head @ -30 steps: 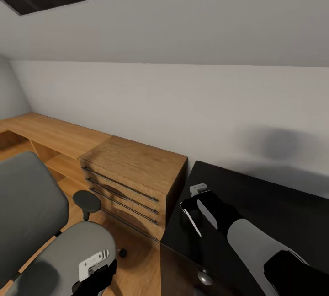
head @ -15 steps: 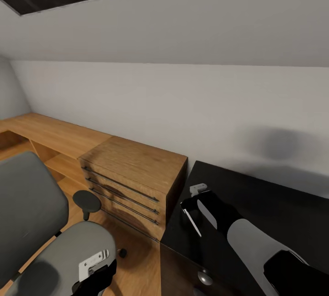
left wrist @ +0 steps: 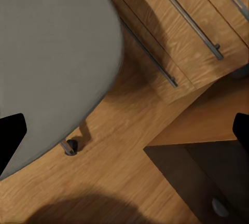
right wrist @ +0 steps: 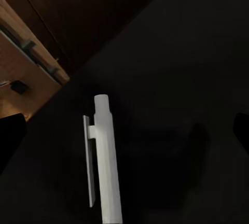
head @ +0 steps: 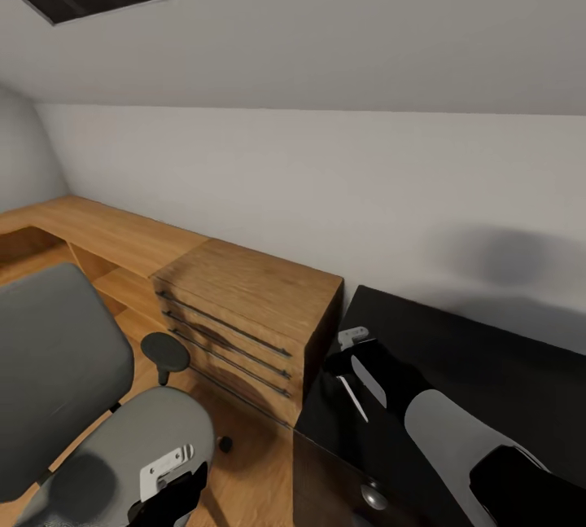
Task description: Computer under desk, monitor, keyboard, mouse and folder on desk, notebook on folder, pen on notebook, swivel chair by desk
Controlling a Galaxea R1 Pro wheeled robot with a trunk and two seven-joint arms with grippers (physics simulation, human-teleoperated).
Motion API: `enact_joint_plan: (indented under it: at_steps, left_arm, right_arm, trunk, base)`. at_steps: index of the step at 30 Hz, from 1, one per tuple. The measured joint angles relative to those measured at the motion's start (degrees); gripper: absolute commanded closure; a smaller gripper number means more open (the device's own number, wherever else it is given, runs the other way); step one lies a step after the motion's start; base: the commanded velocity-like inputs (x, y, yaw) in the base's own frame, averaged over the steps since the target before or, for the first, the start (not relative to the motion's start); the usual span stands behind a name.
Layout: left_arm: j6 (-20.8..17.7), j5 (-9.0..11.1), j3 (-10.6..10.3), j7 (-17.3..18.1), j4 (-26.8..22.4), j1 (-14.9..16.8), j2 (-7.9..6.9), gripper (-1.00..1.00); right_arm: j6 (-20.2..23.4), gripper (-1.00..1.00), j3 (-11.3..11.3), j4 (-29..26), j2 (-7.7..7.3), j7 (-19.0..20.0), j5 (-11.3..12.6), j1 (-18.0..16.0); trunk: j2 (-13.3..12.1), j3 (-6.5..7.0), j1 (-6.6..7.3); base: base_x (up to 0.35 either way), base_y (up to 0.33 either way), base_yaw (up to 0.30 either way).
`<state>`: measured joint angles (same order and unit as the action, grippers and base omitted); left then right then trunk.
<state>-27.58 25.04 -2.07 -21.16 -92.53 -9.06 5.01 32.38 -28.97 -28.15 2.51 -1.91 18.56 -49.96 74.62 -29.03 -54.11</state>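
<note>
The swivel chair stands at the lower left, with its grey seat and tall grey back. My left gripper hangs open over the seat's front edge, fingers wide apart and nothing between them. The black desk fills the lower right. My right gripper is open above the desk's left end. A white pen lies flat on the dark surface below it, between the spread fingers; the pen is a thin white line here. The monitor, keyboard and folder are out of view.
An oak drawer unit with metal bar handles stands against the white wall, between chair and desk. A low oak shelf runs off to its left. Wooden floor shows in the narrow gap between chair and desk. The chair's black armrest juts toward the drawers.
The whole head view has shifted, so the camera moved: drawers, chair and desk edge slid slightly right. Both arms keep their pose and the pen stays on the desk.
</note>
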Motion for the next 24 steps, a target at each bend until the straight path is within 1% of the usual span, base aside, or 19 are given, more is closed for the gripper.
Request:
enact_joint_plan:
  at_steps: [7,20,21,24]
  left_arm:
    - [0.0,-0.01,-0.04,0.02,0.0,0.0,0.0,-1.0]
    - [0.0,0.01,-0.14,-0.03,0.01,0.0,0.07,-1.0]
    - [0.0,0.01,-0.15,-0.03,0.01,0.0,0.07,-1.0]
    - [0.0,-0.01,-0.16,-0.03,0.0,0.0,0.09,-1.0]
  right_arm:
    - [0.0,-1.0,0.01,0.03,-0.01,0.0,0.03,0.0]
    - [-0.08,-1.0,-0.29,0.21,0.39,-0.28,-0.4,0.12]
    - [-0.06,-1.0,-0.29,0.22,0.41,-0.43,-0.43,0.13]
    - [0.0,-1.0,-0.3,0.31,0.5,-2.66,-0.69,0.17]
  trunk:
    - [0.0,-0.16,0.0]
    - [0.0,-0.18,0.0]
    - [0.0,-0.18,0.0]
    - [0.0,-0.18,0.0]
  base:
    - [0.0,0.0,0.047]
    - [0.0,0.0,0.002]
    - [0.0,0.0,0.0]
    - [0.0,0.0,0.0]
